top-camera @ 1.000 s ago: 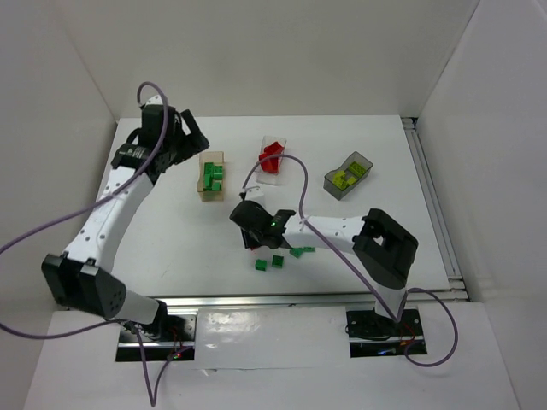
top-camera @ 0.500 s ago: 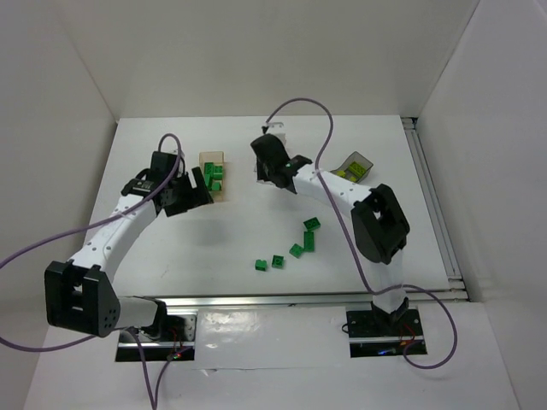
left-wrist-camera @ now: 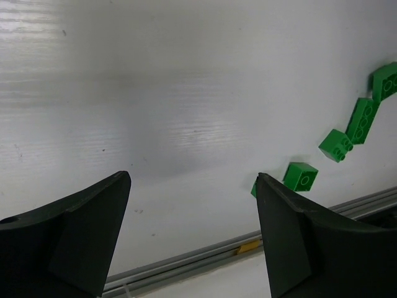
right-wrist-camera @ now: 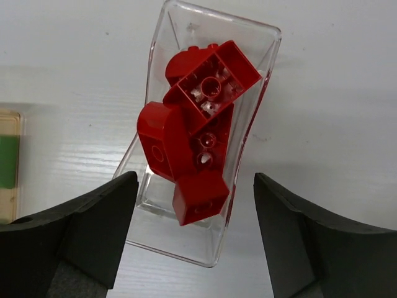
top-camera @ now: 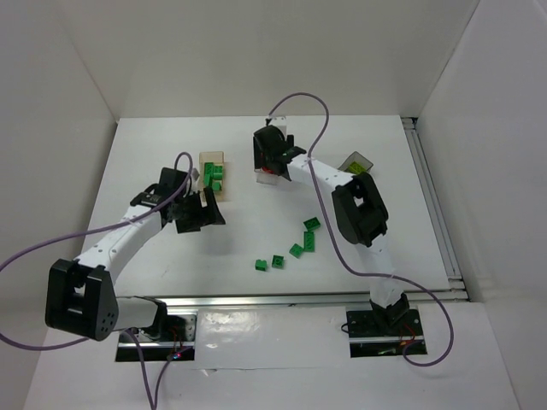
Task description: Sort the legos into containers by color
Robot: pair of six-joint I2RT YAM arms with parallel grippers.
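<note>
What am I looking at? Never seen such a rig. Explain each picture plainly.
Two robot arms are bolted to a table, each ending in a two-finger gripper. The overhead picture shows both: the left gripper near the tan box with green bricks in it, the right gripper over the clear box. A dark box stands further right; five loose bricks, green, lie on the table. The other pictures come from wrist cameras. The left looks past open fingers at bare table and the loose bricks. The right looks between open fingers down at red bricks in the clear box. Neither gripper holds anything.
</note>
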